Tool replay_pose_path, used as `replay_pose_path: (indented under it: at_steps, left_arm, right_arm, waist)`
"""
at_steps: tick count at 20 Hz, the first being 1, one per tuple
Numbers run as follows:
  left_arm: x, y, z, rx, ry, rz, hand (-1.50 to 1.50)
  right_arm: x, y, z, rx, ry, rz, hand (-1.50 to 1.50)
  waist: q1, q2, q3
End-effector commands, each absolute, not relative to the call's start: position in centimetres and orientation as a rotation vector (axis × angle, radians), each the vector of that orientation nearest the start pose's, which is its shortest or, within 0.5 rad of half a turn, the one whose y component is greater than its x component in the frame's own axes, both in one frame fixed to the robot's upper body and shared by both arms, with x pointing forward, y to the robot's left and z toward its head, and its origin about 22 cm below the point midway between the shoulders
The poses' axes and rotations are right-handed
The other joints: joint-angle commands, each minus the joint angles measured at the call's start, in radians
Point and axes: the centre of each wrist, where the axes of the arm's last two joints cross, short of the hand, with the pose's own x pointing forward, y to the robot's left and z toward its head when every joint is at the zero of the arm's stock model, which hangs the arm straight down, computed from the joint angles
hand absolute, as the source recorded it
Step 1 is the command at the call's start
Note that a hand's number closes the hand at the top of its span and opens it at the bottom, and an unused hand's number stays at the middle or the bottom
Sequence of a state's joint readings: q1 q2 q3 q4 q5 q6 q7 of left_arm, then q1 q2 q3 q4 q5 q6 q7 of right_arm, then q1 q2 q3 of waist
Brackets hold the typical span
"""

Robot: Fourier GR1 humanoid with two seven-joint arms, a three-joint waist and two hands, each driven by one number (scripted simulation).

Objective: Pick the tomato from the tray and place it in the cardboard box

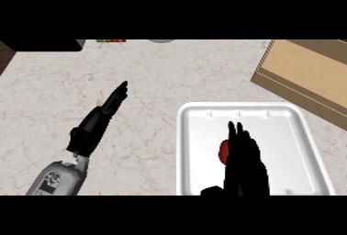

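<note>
Nearest, inside the tray's near half, the right hand [245, 160] hangs over the white tray [291, 151] with its fingers straight and close together, clasping nothing; the tomato [224, 151] lies in the tray just at the hand's left side, half hidden by it. This looks like the reach, with the pick not yet made: the next move calls for curling the fingers round the tomato, then lifting it. Left of the tray, the left hand [102, 117] rests open above the counter [156, 73]. Beyond the tray's far right corner sits the cardboard box [305, 69]
</note>
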State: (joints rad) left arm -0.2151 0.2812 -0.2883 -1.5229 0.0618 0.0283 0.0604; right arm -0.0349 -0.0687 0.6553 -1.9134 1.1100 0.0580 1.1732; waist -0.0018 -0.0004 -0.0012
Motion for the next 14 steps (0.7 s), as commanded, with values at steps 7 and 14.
replay_pose_path:
  at_steps: [7,14]
  left_arm:
    - [28.2,20.4,3.8,-0.035,-1.611,-0.434,0.00]
    - [28.8,21.2,4.1,-0.041,-1.606,-0.462,0.00]
  right_arm:
    - [19.3,-9.2,5.8,-1.036,-0.863,0.648,-1.50]
    - [21.0,-9.2,6.8,-1.005,-0.813,0.676,-1.50]
  waist:
    - [0.001,0.000,0.001]
    - [0.004,0.001,0.001]
